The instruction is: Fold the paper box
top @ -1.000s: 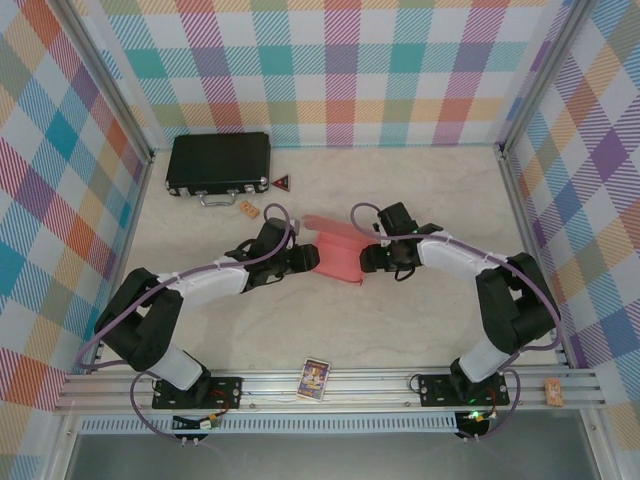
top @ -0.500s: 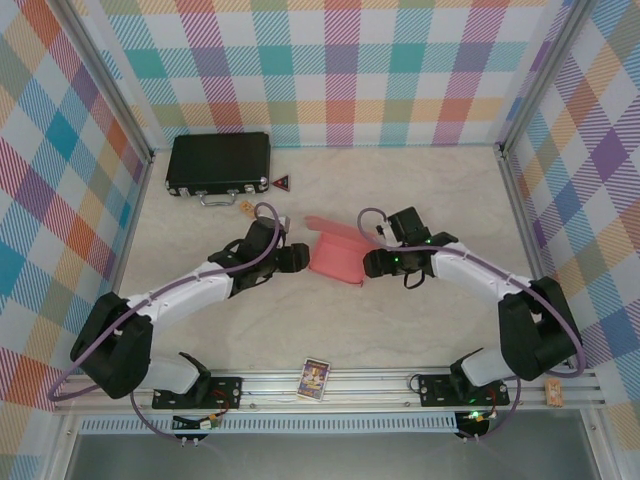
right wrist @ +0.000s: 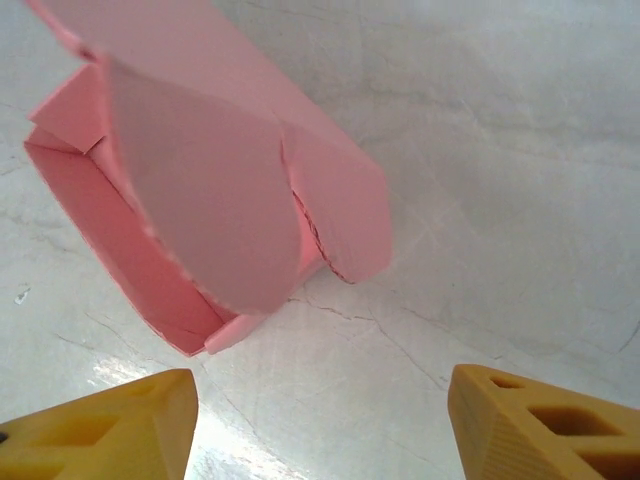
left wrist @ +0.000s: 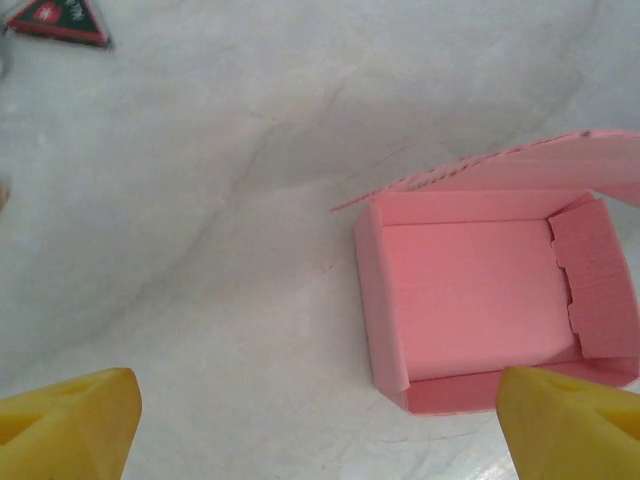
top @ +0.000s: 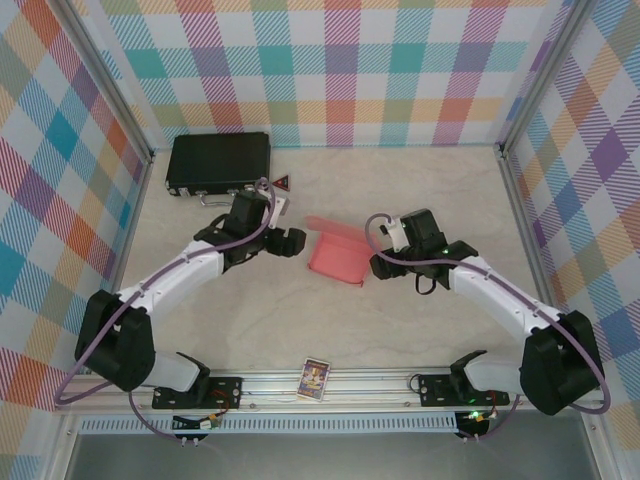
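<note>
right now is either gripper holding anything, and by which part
nothing is held: left gripper and right gripper both stand open, apart from the paper box

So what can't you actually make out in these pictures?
- Top view: the card on the front rail is too small to read.
- Left wrist view: the lid of the paper box runs off the right edge, and the small triangle is cut by the top edge.
- Right wrist view: the raised lid hides most of the box's inside and runs off the top.
</note>
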You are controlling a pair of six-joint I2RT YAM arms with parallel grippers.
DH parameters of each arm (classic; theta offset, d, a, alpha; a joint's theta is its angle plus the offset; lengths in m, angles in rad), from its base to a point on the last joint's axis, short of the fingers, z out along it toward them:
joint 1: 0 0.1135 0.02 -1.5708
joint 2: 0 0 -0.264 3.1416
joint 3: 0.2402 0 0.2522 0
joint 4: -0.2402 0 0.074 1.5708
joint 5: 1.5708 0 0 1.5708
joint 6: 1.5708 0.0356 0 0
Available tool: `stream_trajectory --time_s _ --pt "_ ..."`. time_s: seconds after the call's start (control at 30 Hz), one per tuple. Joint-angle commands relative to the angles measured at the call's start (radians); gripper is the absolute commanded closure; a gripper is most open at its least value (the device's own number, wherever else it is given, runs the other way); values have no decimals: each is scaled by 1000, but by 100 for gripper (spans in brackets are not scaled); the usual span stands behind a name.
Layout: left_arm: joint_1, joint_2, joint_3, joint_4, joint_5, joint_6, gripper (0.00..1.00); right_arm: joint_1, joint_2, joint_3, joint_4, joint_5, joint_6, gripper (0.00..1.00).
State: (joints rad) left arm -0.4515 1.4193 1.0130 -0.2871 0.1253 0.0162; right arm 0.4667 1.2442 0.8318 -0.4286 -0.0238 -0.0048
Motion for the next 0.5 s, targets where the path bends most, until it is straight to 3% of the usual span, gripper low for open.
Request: stream_trajectory --time_s 0.0,0.1,0.2,0.47 --pt "39 42 49 -60 153 185 9 -15 -41 -7 5 -31 -122 34" --pt "71 85 85 -52 200 251 8 -16 -88 -54 69 -98 -211 34" --pt "86 148 139 -60 245 325 9 -15 -112 -68 99 -72 -254 33" --pt "94 254 224 -59 347 436 17 -23 -12 -3 74 -120 -381 36"
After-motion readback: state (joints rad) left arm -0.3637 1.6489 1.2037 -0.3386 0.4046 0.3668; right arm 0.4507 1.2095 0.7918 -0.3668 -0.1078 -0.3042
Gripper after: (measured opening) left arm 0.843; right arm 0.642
